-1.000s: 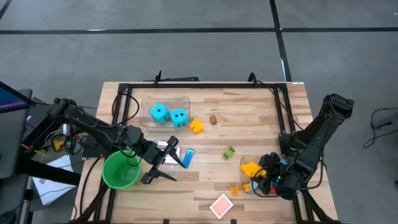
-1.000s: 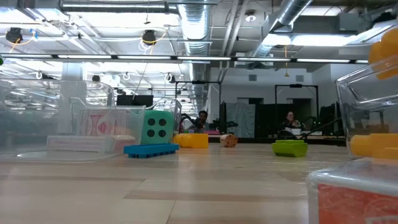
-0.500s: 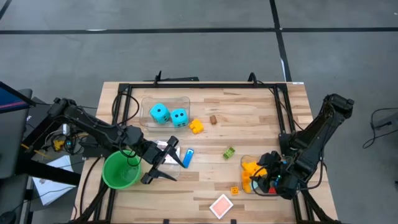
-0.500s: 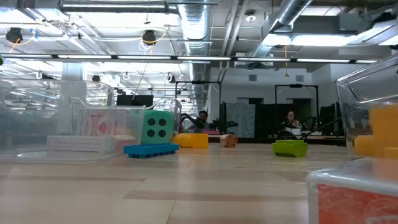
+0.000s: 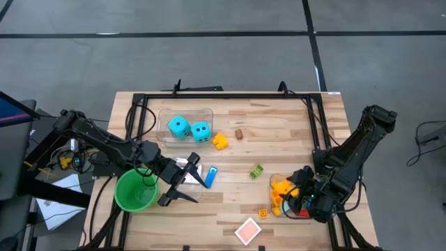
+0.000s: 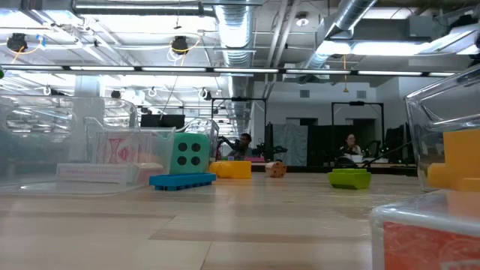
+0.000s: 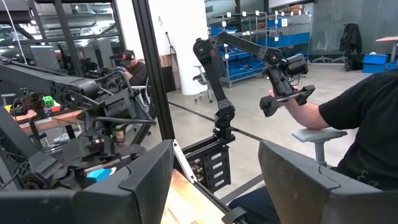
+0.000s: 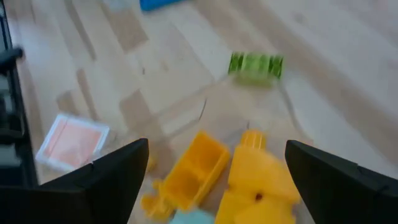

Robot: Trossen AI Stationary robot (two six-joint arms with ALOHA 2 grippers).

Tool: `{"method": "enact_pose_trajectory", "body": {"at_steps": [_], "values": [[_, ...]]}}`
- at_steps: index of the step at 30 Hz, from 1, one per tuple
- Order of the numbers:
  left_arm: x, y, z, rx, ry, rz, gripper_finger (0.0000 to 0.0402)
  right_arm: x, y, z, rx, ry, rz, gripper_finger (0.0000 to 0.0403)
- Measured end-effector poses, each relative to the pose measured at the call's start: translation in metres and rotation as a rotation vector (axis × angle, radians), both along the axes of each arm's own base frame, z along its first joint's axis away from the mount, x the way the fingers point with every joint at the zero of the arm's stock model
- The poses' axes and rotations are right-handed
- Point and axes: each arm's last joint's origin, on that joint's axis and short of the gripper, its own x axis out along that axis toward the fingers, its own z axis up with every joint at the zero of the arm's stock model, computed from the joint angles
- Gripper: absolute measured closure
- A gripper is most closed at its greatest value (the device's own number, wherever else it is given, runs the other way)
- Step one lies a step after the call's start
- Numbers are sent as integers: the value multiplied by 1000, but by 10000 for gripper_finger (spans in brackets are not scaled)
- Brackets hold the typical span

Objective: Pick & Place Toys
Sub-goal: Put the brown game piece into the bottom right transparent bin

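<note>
Right gripper [image 5: 298, 197] hovers jaws wide over the clear bin [image 5: 304, 213]; yellow bricks [image 8: 249, 177] lie inside. Lift straight up (avoid the bin wall). Left gripper [image 5: 182, 183] waits beside the green cup [image 5: 134, 192], jaws part-open, empty.

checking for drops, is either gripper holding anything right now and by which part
Nothing is held. The right gripper is open over the clear bin, with the yellow bricks lying loose below it. The left gripper is open beside the green cup.
</note>
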Motion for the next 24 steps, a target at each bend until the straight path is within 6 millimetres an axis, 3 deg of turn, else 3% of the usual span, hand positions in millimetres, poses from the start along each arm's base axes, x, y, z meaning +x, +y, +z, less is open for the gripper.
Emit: {"method": "enact_pose_trajectory", "body": {"at_steps": [11, 24], "values": [[0, 0, 0, 0, 0, 0, 170, 24, -24, 6, -125, -158, -180, 35], [0, 0, 0, 5, -3, 0, 170, 91, -80, 17, -146, -250, -352, 35]]}}
